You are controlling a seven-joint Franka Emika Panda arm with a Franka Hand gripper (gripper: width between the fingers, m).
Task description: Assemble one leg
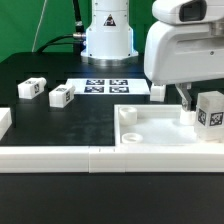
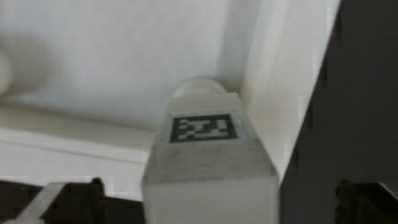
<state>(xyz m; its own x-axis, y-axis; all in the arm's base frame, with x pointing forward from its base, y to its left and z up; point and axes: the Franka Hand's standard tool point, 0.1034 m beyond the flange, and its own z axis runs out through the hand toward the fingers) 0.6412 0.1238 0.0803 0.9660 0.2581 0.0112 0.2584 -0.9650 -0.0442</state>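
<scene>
My gripper [image 1: 199, 106] hangs at the exterior view's right, open around a leg [image 1: 211, 110], a small white block with a black-and-white tag. The leg stands upright at the right corner of the large white tray-like piece [image 1: 160, 131]. In the wrist view the leg [image 2: 208, 150] fills the middle between my dark fingertips [image 2: 80, 200], with the gripper [image 2: 210, 208] open at its sides and the tray's corner wall [image 2: 267, 60] right behind it. Two more legs [image 1: 30, 88] [image 1: 62, 95] lie on the black table at the left.
The marker board [image 1: 107, 86] lies in front of the robot base. Another small white block [image 1: 157, 91] sits at its right end. White border rails [image 1: 60, 158] run along the front edge, with a short one [image 1: 4, 122] at the far left.
</scene>
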